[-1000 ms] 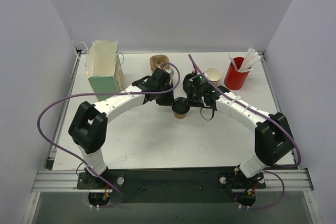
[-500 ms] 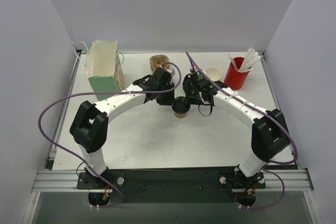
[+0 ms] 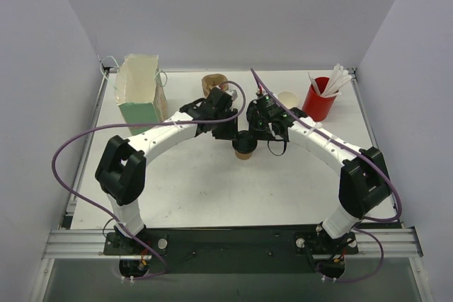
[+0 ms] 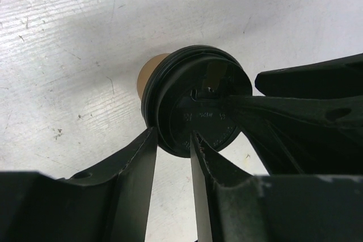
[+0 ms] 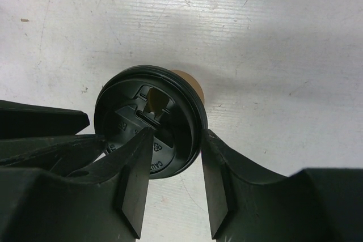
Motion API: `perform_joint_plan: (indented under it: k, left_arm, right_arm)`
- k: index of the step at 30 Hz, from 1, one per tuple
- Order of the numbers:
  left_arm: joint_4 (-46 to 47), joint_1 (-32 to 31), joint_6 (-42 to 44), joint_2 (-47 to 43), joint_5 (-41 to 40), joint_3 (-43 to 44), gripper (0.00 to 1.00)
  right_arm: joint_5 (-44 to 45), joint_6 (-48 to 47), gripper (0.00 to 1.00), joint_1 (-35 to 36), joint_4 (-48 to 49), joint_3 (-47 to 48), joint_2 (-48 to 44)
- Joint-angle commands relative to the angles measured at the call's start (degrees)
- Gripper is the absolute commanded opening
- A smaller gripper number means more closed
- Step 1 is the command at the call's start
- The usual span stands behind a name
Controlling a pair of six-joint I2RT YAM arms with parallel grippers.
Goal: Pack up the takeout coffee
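The takeout coffee (image 3: 244, 148) stands upright in the middle of the table (image 3: 212, 189), left gripper (image 4: 173, 140) at its ten o'clock, right gripper (image 5: 174, 134) at two, equally near, jaws parted astride its rim

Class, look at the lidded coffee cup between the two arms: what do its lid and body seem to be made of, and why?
Lid: probably plastic, black, faintly glossy; it has a moulded ridged rim, raised lettering and a formed sip opening.
Cup body: looks like matt brown kraft paper, but only a sliver shows beneath the lid, so uncertain.
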Motion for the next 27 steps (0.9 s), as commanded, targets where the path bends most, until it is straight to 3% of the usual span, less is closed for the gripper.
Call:
perform_joint_plan:
  k: [1, 5, 11, 17, 27]
  left_arm:
    - [-0.5, 0.9, 0.9, -1.0, 0.0, 3.7, 0.41]
    - [-1.0, 2.7, 1.1, -2.6, -0.5, 2.8, 0.42]
    - [-1.4, 7.5, 1.4, -6.6, -1.2, -0.8, 0.42]
    - [-1.0, 11.5, 1.8, -10.3, -0.7, -4.0, 0.45]
    - [-0.1, 12.7, 1.9, -12.9, 0.5, -6.8, 0.45]
  right_arm:
    - [1.5, -1.1, 0.37, -0.2, -1.8, 2.9, -0.4]
    - [1.5, -1.7, 0.51, 0.1, -2.2, 3.5, -0.8]
    - [3.4, -2.8, 0.63, 1.9, -3.5, 5.4, 0.0]
    - [5.9, -3.9, 0.66, 4.5, -6.5, 8.8, 2.6]
    - [10.4, -5.3, 0.71, 7.2, -10.6, 13.2, 6.7]
